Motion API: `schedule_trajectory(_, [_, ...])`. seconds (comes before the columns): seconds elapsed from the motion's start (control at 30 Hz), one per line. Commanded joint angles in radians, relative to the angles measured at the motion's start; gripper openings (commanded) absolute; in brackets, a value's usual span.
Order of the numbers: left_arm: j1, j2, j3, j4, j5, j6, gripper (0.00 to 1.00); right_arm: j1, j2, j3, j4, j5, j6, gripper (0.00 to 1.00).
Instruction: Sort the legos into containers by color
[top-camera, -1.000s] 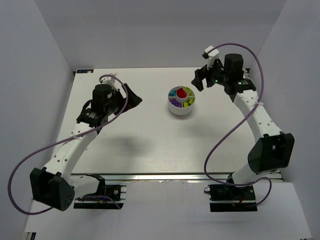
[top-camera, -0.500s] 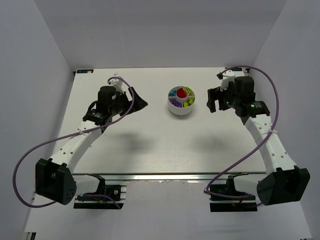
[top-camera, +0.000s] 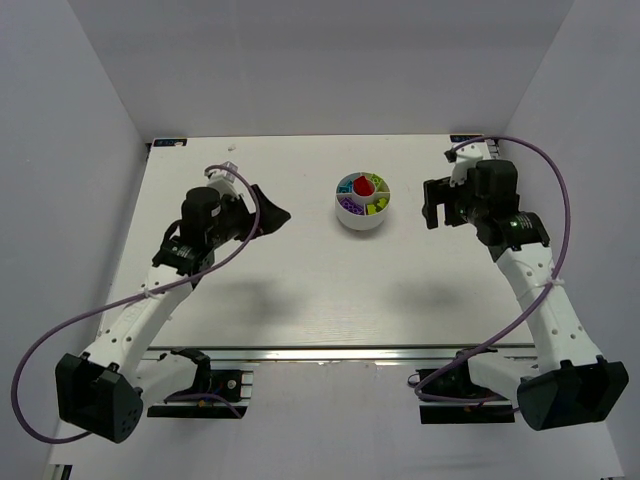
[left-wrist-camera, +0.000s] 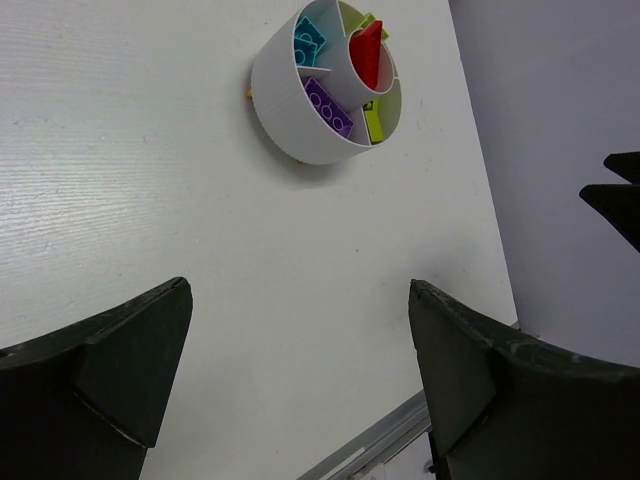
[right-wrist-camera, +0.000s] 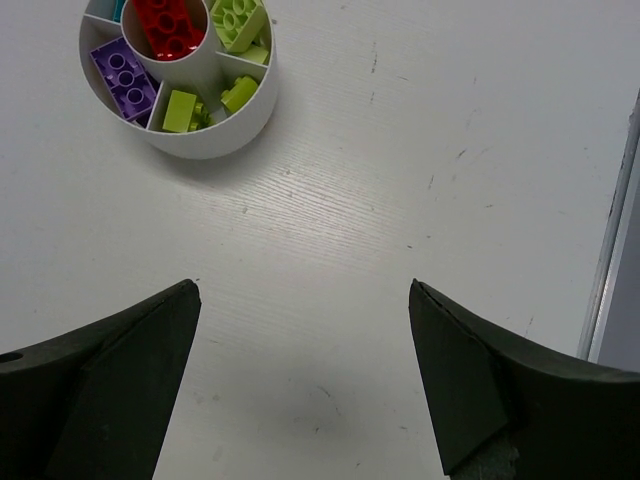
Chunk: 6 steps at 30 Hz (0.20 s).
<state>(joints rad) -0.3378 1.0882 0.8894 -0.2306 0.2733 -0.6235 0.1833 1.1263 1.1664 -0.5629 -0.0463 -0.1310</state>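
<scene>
Round white plastic divided dish (top-camera: 360, 222), centre: tiny coloured studded bricks (right-wrist-camera: 125, 75), sorting seemingly complete. Left gripper (left-wrist-camera: 298, 300), right gripper (right-wrist-camera: 302, 295): wide open, empty. Next: retreat.

dish (right-wrist-camera: 207, 147) cropped at top, cyan lego (right-wrist-camera: 118, 8) clipped

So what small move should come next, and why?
Probably just draw both arms back to rest. Every brick I can see lies in the dish, red, purple, lime and cyan apart; none shows on the table, and the left gripper and right gripper hang open, empty.
</scene>
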Motion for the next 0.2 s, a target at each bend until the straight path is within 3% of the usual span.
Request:
schedule_trajectory(0.0, [-0.006, -0.040, -0.026, 0.008, 0.009, 0.024, 0.98, -0.004, -0.034, -0.013, 0.012, 0.020, 0.022, 0.89])
schedule_trajectory(0.17, [-0.006, -0.051, -0.038, 0.010, 0.007, 0.038, 0.98, -0.005, -0.052, -0.053, 0.029, 0.020, 0.024, 0.89])
